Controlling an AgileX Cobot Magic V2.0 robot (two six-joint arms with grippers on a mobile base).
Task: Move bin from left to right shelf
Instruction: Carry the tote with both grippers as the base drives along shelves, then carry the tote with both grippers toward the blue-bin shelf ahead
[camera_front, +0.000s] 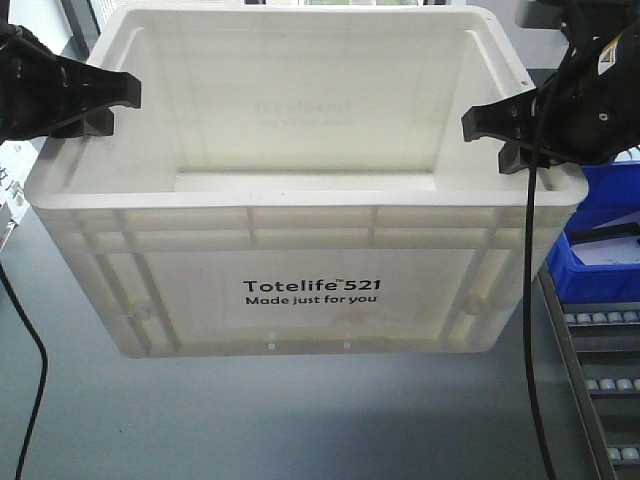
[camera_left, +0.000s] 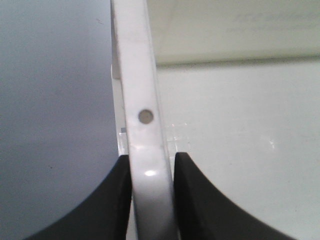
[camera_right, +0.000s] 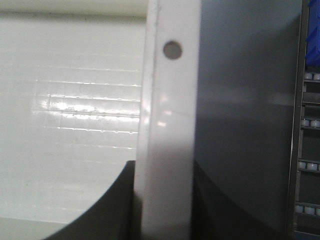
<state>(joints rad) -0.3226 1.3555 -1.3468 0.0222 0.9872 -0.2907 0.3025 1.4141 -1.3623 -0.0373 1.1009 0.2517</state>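
Observation:
The bin (camera_front: 310, 290), a large white tote printed "Totelife 521 Made just for you", fills the front view and is empty inside. It hangs above the grey floor, held between both arms. My left gripper (camera_front: 110, 105) is shut on its left rim and my right gripper (camera_front: 500, 135) on its right rim. In the left wrist view the black fingers (camera_left: 117, 200) press both sides of the white rim (camera_left: 145, 100), my left gripper (camera_left: 152, 165) clamped on it. The right wrist view shows my right gripper (camera_right: 165, 170) clamped on the rim (camera_right: 170, 100) the same way.
A blue bin (camera_front: 600, 240) sits at the right on a roller track (camera_front: 600, 375), whose rollers (camera_right: 310, 165) also show in the right wrist view. Grey floor (camera_front: 300, 420) lies below. Black cables (camera_front: 35, 350) hang from both arms.

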